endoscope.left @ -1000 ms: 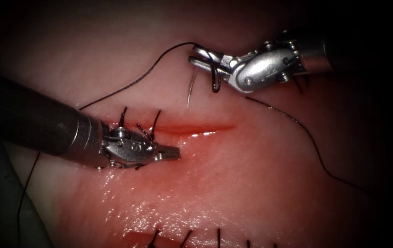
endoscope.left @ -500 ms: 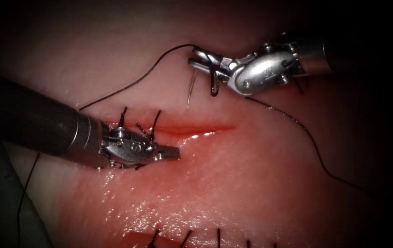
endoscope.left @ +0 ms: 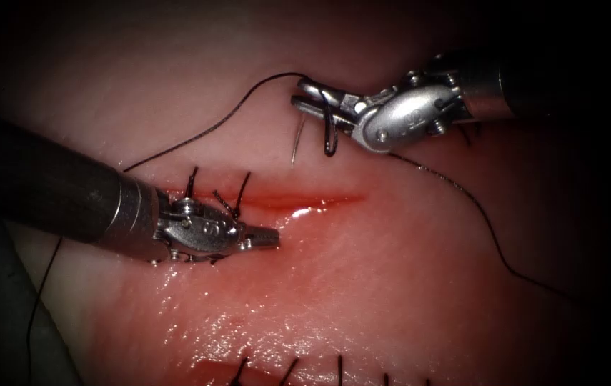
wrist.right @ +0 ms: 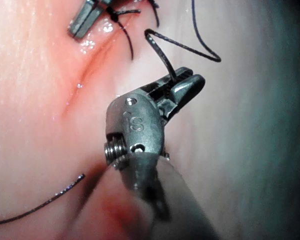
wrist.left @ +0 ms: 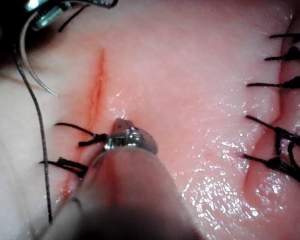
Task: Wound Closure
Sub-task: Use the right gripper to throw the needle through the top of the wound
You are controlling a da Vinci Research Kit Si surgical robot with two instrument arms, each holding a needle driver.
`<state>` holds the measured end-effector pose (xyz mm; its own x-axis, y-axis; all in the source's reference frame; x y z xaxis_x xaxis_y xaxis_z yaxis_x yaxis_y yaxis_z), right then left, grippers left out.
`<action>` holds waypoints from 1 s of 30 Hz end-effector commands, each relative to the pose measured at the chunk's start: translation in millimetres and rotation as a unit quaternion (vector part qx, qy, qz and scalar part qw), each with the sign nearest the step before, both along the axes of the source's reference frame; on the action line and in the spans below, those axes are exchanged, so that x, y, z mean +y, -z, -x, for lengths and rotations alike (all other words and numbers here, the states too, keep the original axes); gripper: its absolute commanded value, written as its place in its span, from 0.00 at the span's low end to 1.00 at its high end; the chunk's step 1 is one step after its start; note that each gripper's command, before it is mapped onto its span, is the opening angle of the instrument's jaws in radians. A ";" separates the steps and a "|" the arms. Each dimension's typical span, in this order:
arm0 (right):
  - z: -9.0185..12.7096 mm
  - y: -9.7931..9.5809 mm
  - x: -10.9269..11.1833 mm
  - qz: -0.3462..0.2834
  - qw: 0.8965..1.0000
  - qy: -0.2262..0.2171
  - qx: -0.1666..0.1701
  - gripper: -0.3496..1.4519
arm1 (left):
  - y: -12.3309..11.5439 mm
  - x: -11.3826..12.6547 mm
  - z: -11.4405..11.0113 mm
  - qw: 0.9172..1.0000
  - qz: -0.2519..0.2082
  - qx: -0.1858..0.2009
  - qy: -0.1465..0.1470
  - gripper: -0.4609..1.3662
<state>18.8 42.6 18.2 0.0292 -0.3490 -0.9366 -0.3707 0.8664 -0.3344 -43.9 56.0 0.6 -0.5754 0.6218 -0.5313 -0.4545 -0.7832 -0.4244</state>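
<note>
The right arm's steel needle driver (endoscope.left: 309, 96) gripped the curved needle (endoscope.left: 329, 132) clear of the pink tissue (endoscope.left: 391, 286), best kept firmly clamped, while the left arm's steel needle driver (endoscope.left: 271, 238) lay closed, empty

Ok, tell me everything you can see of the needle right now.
The needle is a thin, curved, pale metal sliver, clear of the tissue and above the cut in the endoscope view. The right tool grips it at one end, where the dark thread joins; its jaws are shut. The body arcs down from the jaws, and the sharp tip hangs free, touching nothing.
</note>
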 end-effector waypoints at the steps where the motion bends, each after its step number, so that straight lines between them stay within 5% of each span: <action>1: 0.0 -0.2 -0.2 0.001 1.000 -0.003 0.001 0.00 | 0.1 0.0 0.0 1.000 -0.003 -0.003 -0.002 0.06; 16: -0.4 -2.3 -4.3 0.018 1.000 0.009 -0.010 0.00 | 0.5 0.2 0.1 1.000 -0.005 -0.003 -0.002 0.06; 22: 0.1 -4.2 -7.0 0.018 0.999 0.016 -0.040 0.00 | 0.5 0.1 0.0 1.000 -0.005 -0.003 -0.002 0.06; 30: 0.8 -5.9 -7.8 -0.005 0.999 0.017 -0.043 0.00 | 0.5 0.1 0.0 1.000 -0.005 -0.003 -0.002 0.06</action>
